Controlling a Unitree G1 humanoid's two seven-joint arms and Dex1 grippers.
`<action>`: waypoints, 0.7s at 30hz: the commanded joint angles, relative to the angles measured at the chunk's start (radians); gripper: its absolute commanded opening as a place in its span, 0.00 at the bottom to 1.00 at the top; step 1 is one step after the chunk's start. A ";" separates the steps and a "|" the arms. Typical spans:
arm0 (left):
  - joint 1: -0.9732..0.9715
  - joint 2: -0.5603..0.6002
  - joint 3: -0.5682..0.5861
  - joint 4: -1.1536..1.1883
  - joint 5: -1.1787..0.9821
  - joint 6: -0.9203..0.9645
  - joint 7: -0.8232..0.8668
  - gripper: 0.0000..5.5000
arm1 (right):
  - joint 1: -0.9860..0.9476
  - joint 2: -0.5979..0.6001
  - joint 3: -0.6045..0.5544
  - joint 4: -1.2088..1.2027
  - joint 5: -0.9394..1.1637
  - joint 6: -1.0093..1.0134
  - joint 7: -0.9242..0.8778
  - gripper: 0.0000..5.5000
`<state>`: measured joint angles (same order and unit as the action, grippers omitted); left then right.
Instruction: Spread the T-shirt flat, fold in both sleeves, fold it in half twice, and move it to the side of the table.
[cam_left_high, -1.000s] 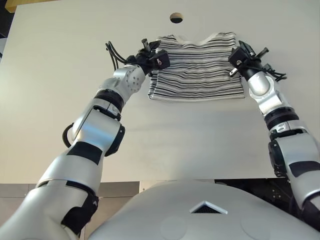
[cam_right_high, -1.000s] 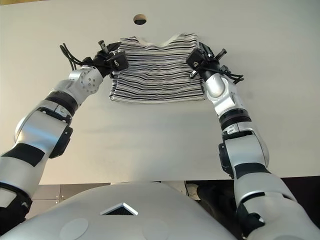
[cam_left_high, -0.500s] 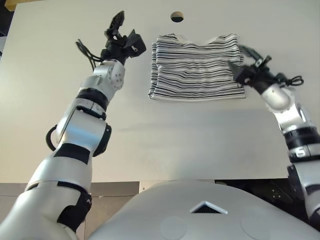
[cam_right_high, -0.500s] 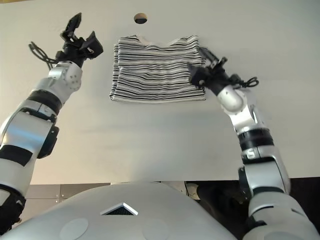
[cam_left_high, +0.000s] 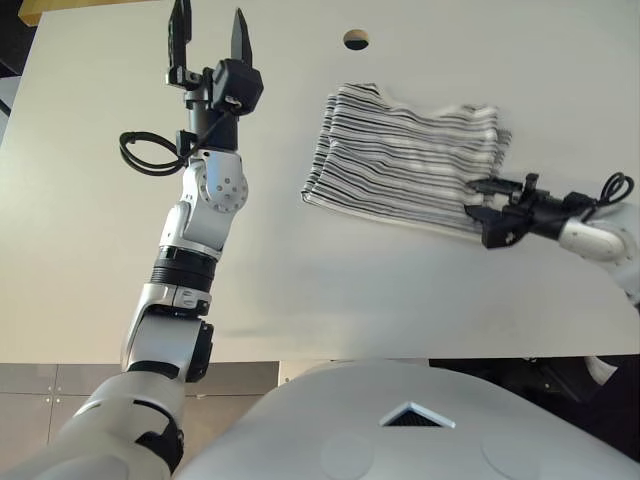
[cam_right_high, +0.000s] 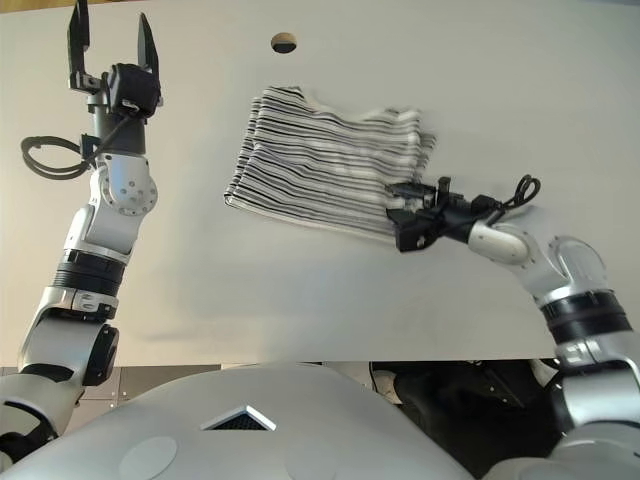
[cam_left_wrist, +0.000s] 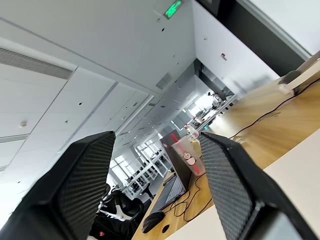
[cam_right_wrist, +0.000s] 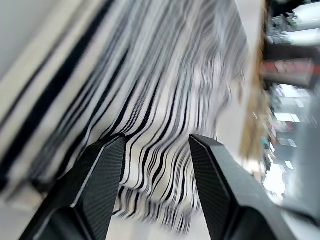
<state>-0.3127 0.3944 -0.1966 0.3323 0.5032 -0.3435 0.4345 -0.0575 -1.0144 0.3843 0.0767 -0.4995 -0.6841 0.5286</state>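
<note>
Striped T-shirt (cam_left_high: 405, 165) lies folded and slantwise on the tabletop (cam_left_high: 400, 290), right of centre, long axis running upper left to lower right. The right claw (cam_left_high: 472, 198) is part open at its lower right corner, so it is the nearer. The left claw (cam_left_high: 208, 20), fingers spread, hangs well apart at upper left.

Counting as I go: one table (cam_left_high: 90, 200), and one round hole (cam_left_high: 354, 39) in it up at twelve o'clock. One striped shirt (cam_left_high: 405, 160), out at one o'clock. Two grippers of mine: the left gripper (cam_left_high: 210, 20) at eleven o'clock, the right gripper (cam_left_high: 474, 198) at three o'clock. Two fingers on each, so four fingers all told.
</note>
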 joint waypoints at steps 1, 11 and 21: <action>0.039 -0.013 0.005 -0.066 0.012 0.029 -0.044 0.56 | 0.096 0.044 0.128 -0.207 -0.006 0.002 0.146 0.43; 0.032 -0.015 0.048 0.017 0.011 0.012 -0.026 0.56 | -0.069 0.635 0.395 -0.139 -0.171 0.102 0.077 0.43; 0.009 -0.027 0.048 -0.011 -0.007 -0.021 -0.081 0.56 | -0.127 0.518 0.100 -0.228 -0.016 0.223 0.037 0.43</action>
<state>-0.2841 0.3715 -0.1539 0.3391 0.5125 -0.3583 0.3775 -0.1179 -0.5307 0.4940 -0.2321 -0.4857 -0.4837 0.6013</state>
